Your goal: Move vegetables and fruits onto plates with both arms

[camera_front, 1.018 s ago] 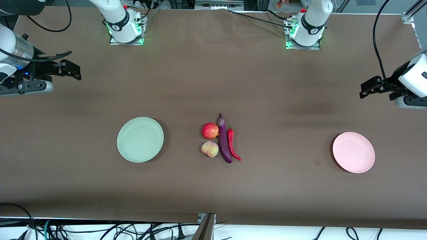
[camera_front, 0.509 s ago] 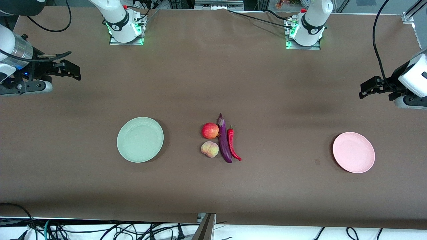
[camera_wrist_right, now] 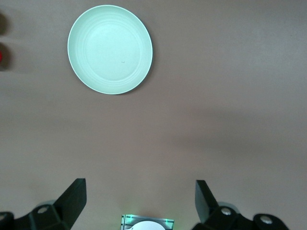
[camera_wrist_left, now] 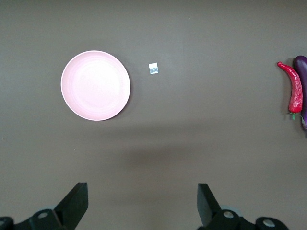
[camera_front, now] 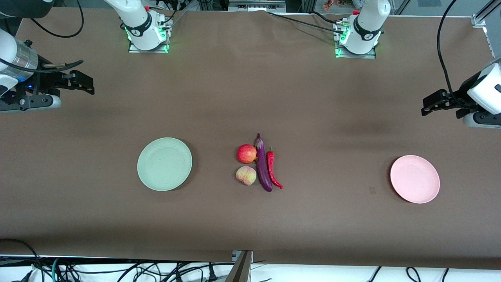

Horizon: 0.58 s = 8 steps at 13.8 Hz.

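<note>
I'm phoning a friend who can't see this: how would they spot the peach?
Two plates, green and pink, flank a small cluster. The peach is on its green-plate side, against the eggplant, nearer the front camera than the apple. It is the only pale, creased piece.

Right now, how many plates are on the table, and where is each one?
2. The green plate lies toward the right arm's end of the table; the pink plate lies toward the left arm's end. Both are empty, and none seems hidden.

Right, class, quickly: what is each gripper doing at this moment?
Left gripper: open, holding nothing, over bare table.
Right gripper: open, holding nothing, over bare table.
</note>
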{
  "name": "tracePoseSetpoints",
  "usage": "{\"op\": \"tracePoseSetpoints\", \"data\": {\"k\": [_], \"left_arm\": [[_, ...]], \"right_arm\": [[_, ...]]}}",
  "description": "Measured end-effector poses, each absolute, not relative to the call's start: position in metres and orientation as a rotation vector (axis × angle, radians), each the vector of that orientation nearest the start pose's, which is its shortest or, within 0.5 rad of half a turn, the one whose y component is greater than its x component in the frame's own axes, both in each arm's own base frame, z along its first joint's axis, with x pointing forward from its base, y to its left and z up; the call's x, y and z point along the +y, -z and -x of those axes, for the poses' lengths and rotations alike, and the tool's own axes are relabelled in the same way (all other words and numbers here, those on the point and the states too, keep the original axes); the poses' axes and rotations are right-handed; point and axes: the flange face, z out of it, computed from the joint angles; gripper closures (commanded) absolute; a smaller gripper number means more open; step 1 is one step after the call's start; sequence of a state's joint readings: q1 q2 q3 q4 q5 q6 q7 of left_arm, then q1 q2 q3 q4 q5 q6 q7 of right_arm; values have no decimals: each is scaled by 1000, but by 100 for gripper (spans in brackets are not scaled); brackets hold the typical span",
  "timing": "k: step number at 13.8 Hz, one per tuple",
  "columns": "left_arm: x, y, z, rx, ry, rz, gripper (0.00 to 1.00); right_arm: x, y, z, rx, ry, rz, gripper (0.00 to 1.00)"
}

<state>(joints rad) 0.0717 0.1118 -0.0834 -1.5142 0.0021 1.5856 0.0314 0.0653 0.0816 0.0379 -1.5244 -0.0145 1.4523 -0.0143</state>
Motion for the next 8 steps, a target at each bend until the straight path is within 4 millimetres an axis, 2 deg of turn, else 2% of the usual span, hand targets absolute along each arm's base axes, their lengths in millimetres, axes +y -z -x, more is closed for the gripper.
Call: {"op": "tracePoseSetpoints", "data": {"k": [8], "left_arm": [[-5,-590,-591,69,-29,3148,0]], "right_arm": [[56,-591,-563,-184,-242,3145,0]]}}
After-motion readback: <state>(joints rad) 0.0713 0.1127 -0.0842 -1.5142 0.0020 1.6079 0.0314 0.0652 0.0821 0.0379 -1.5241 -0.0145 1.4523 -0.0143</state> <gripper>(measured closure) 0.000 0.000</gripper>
